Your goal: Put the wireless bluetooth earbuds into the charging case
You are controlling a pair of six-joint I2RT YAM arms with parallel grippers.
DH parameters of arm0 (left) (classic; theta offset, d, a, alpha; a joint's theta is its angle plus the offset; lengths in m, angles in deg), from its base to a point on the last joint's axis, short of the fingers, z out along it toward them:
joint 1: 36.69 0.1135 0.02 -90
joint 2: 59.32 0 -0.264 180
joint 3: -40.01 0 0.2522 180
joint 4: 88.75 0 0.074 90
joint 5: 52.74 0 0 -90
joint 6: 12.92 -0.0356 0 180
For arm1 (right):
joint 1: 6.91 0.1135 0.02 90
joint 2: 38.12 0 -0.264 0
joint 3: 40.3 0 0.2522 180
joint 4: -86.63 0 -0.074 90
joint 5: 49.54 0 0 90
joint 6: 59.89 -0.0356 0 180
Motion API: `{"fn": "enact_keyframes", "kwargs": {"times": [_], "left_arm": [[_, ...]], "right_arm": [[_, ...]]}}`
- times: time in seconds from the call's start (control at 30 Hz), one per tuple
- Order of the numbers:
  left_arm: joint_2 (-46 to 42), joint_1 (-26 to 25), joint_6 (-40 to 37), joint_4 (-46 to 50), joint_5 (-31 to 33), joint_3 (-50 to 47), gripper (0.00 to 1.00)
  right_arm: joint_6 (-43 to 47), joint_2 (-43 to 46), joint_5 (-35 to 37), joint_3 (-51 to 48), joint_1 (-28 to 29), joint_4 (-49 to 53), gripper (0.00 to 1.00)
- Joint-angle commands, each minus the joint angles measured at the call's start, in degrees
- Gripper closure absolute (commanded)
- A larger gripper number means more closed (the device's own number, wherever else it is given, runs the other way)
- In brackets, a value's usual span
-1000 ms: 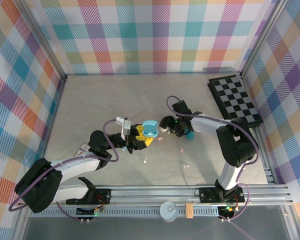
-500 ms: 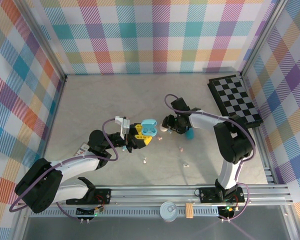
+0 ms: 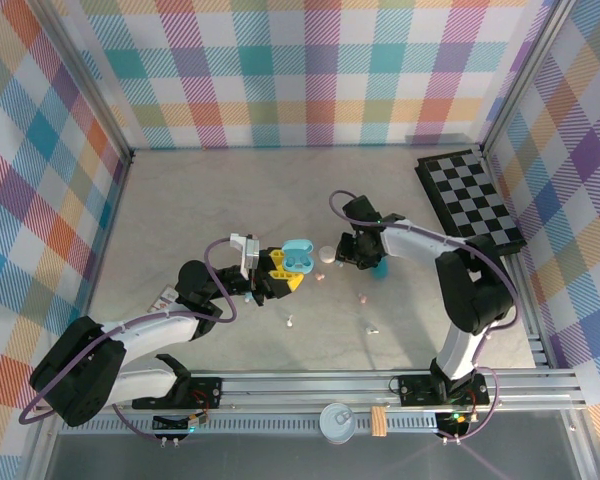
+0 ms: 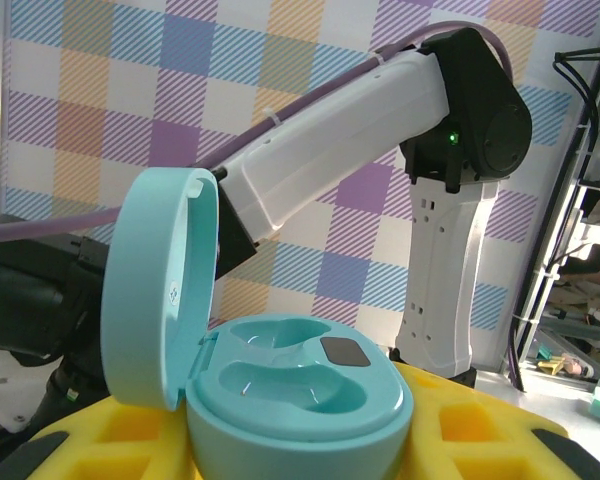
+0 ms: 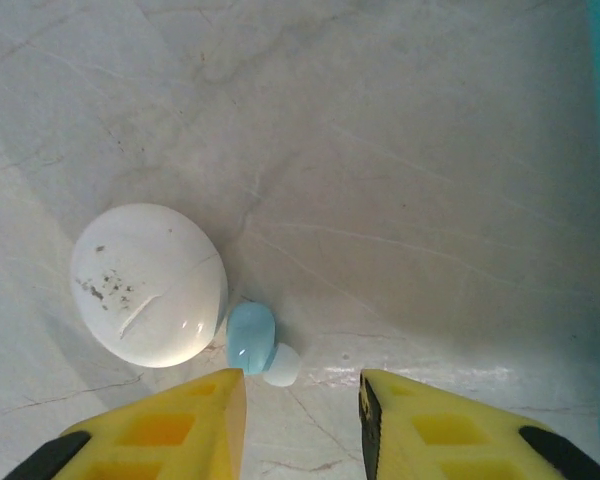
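Bench trial: the left end effector (image 3: 280,270) clamps the teal charging case (image 4: 290,390) by its base between yellow fingers (image 4: 460,440). The lid is tipped up and both wells are bare, and the case is held off the table (image 3: 200,200) near its middle. Just to the right, the right end effector (image 5: 302,385) points down at a light blue earbud (image 5: 252,338), its fingers parted a little and gripping nothing. The earbud lies on the table just beyond the fingertips, off to one side of the gap, touching or nearly touching a closed white oval case (image 5: 148,285). Other loose earbuds, among them a pink one (image 3: 361,297) and a white one (image 3: 291,322), dot the table nearer the arm bases. The bud looks featherlight, hard and glossy, likely to skid or flick away under an off-centre pinch. A hold across its rounded body, stem left free, seems safest, though the white case crowds one side.
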Motion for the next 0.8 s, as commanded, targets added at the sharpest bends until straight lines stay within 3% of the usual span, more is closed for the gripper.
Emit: {"fn": "enact_keyframes", "kwargs": {"times": [0.0, 0.2, 0.77], "left_arm": [[-0.68, 0.77, -1.57, -2.71, -0.89, -0.49, 0.72], [-0.46, 0.77, -1.51, -2.62, -0.87, -0.33, 0.72], [-0.1, 0.77, -1.28, -2.62, -1.13, 0.21, 0.72]], "right_arm": [[1.3, -2.0, -1.97, 2.62, 0.45, 0.39, 0.65], [1.97, -3.79, -2.56, 4.31, 0.63, 0.3, 0.66], [2.97, -8.06, -4.05, 6.17, 0.72, 0.96, 0.82]]}}
